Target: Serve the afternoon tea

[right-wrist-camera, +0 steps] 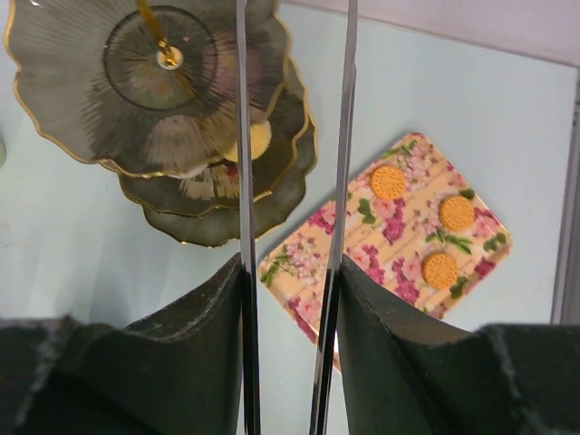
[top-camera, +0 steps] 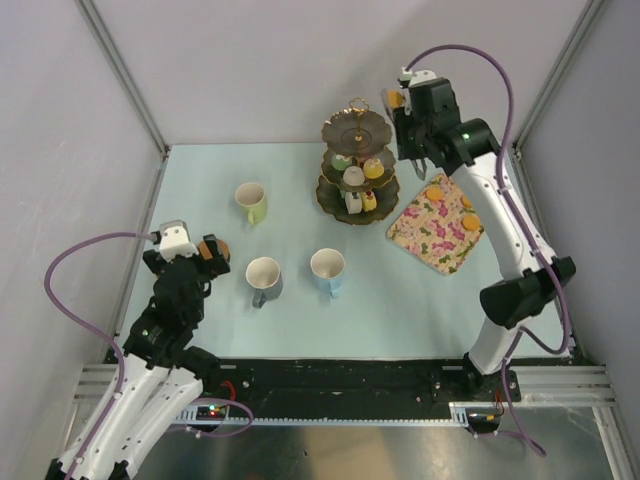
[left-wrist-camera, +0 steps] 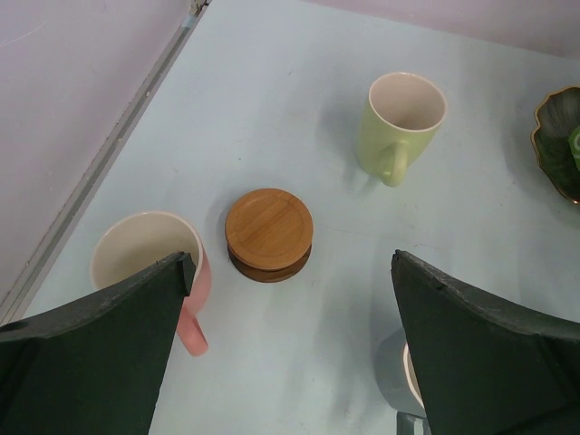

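In the left wrist view, the left gripper hangs above the table with its fingers spread wide and nothing between them. A short stack of round wooden coasters sits at centre frame, framed by the two fingers, so it is probably the intended target. The pink mug is at lower left, partly behind one finger. The grey mug peeks out at lower right, and the yellow-green mug stands upright at upper right.

In the right wrist view, the right gripper is pinching a pair of metal tongs, whose blades run up out of the frame. The three-tier stand fills the upper left, its top tier bare. The floral tray at right carries three round biscuits. The tongs are likely there to lift such small pieces.

In the top view, small cakes sit on the stand's lower tiers at upper centre. The blue mug stands mid-frame beside the grey one, with no coaster under either.
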`<state>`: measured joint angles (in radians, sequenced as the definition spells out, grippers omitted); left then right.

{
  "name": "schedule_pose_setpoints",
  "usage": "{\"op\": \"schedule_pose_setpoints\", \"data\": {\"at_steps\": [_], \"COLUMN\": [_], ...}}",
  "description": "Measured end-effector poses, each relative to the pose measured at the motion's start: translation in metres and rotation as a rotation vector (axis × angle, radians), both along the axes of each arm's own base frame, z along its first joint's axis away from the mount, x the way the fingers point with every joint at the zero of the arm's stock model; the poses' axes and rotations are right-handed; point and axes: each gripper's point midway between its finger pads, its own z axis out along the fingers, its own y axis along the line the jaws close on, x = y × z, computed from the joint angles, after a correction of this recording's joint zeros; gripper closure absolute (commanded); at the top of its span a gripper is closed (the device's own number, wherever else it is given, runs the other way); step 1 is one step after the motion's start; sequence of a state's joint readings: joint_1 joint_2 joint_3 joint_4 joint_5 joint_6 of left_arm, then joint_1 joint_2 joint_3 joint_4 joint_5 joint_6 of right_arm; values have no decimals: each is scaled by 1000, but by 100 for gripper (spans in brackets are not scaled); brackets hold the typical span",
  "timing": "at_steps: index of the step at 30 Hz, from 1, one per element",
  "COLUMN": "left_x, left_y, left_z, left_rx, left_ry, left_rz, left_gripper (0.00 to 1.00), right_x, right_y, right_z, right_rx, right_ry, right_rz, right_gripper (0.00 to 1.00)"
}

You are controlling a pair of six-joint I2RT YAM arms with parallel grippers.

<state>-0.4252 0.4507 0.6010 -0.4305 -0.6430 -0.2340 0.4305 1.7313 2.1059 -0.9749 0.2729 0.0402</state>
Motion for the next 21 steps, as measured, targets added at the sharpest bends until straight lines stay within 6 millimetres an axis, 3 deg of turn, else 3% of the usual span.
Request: {"op": "schedule_pose_setpoints", "data": {"at_steps": [5,9,21], "left_x": [0,-1,-1], "left_y": [0,1,1], "left_z": [1,2,3], "left_rx": [-1,-2,0], "left_ry": [-3,-11,-12], "left_rz": [0,0,-1], "left_gripper": [2,2,2], "right_x": [17,20,20], "right_y": [28,42,56], "right_z": [-14,-19,-41], "right_rx": [-6,2,0], "right_ry": [22,34,89], "right_rz": [62,100,141], "right_gripper": [59,58,54]}}
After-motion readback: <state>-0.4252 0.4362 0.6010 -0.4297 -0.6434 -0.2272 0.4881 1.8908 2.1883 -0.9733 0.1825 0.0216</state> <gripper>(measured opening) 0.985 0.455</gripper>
